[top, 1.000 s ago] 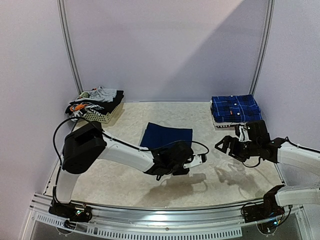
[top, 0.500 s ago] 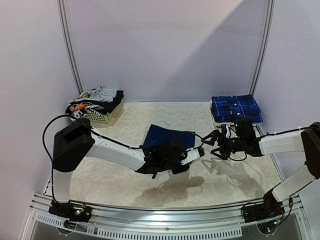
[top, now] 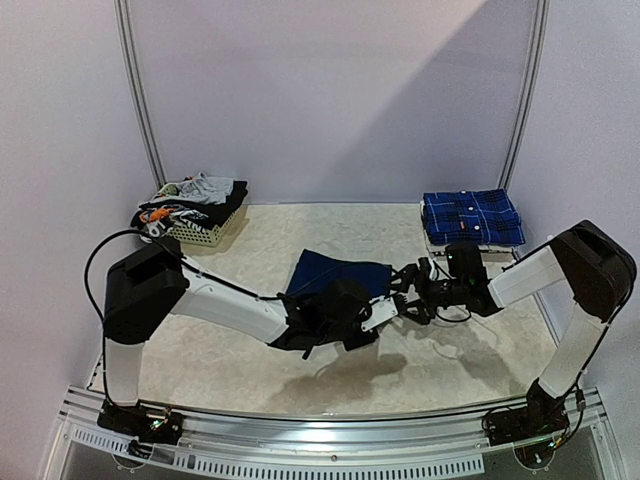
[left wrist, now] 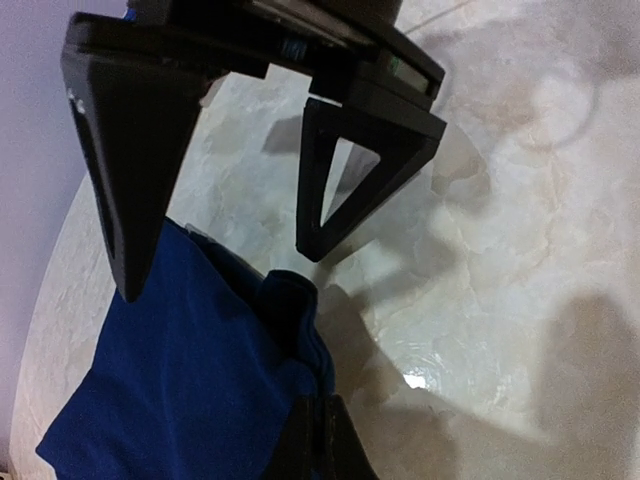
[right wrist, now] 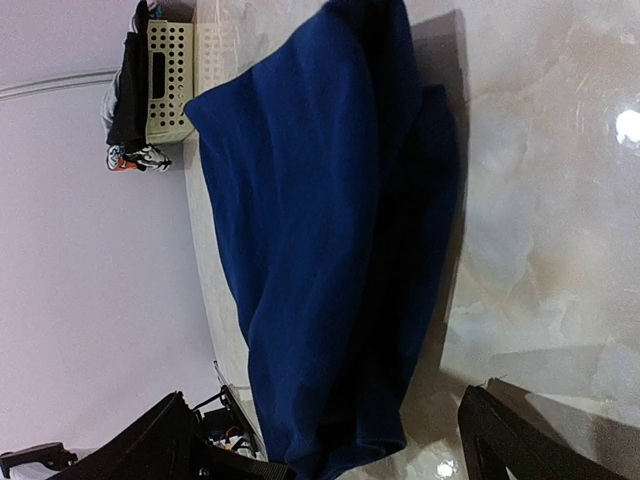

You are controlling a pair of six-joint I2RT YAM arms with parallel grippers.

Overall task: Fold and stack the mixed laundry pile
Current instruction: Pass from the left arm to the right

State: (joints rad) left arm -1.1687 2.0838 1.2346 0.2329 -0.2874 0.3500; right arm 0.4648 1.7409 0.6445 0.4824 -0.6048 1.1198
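Observation:
A navy garment (top: 335, 272) lies folded at the table's middle. In the left wrist view it (left wrist: 190, 370) runs down into my left gripper (left wrist: 320, 425), which is shut on its near right edge. My right gripper (top: 405, 288) is open right beside it. In the right wrist view its fingers (right wrist: 175, 430) stand wide apart at either side of the navy cloth (right wrist: 310, 220). The same open jaws show in the left wrist view (left wrist: 220, 275). The rest of the laundry pile (top: 195, 190) lies heaped in the basket. A folded blue plaid shirt (top: 470, 217) sits at the back right.
The white slatted basket (top: 207, 235) stands at the back left corner and also shows in the right wrist view (right wrist: 170, 70). Grey walls close the back and sides. Marble tabletop (top: 250, 350) shows in front of the arms.
My right arm has reached left from the table's right side up to the navy garment's right edge. My left gripper has stayed shut on that same edge.

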